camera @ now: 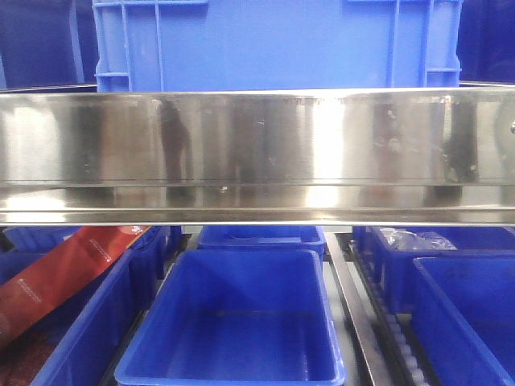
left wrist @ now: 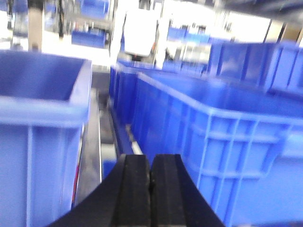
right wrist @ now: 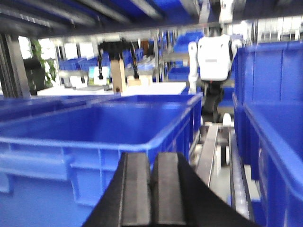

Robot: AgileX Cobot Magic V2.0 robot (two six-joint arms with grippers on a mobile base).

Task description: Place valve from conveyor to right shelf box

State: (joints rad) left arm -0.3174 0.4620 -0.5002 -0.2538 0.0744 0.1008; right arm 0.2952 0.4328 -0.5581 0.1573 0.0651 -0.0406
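Observation:
The valve is out of view in all three views. My left gripper [left wrist: 150, 158] is shut with its black pads pressed together and nothing between them; it points down a gap between two blue boxes. My right gripper [right wrist: 151, 156] is also shut and holds nothing, just in front of a large blue box [right wrist: 109, 127]. In the front view the lower shelf holds an empty middle box [camera: 233, 322] and a box at the right [camera: 471, 314] whose inside is only partly visible. Neither gripper shows in the front view.
A steel shelf beam [camera: 257, 153] crosses the front view, with a blue crate [camera: 273, 44] on top. A left box holds a red packet [camera: 68, 269]; a back right box holds a clear bag [camera: 410, 239]. Roller rails [right wrist: 210, 151] run between boxes. A white robot [right wrist: 214, 59] stands beyond.

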